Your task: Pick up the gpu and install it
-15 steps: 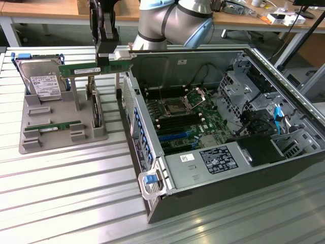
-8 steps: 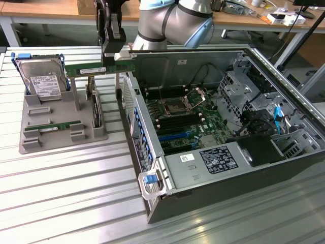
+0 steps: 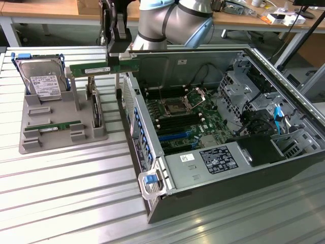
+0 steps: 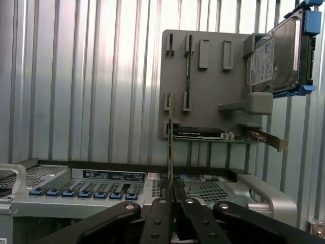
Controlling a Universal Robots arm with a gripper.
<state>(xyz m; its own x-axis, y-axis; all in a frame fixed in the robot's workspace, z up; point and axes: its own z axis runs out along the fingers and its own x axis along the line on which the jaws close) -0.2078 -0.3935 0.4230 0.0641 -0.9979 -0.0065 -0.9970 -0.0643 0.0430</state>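
Note:
The gpu (image 3: 96, 67) is a long thin green circuit-board stick, held level in the air with my gripper (image 3: 116, 57) shut on it near its right end. It hangs over the gap between the grey parts tray (image 3: 61, 107) and the rear wall of the open computer case (image 3: 133, 109). In the wrist view the gpu (image 4: 170, 142) shows edge-on as a thin vertical strip rising from between the black fingers (image 4: 158, 218), with the tray (image 4: 213, 91) beyond it.
On the tray stand a silver hard drive (image 3: 43, 81) in a blue frame and a dark card (image 3: 96, 111) on edge; another green stick (image 3: 53, 127) lies in a slot. The case's motherboard (image 3: 177, 117) lies exposed. Ribbed metal tabletop (image 3: 66, 193) surrounds them.

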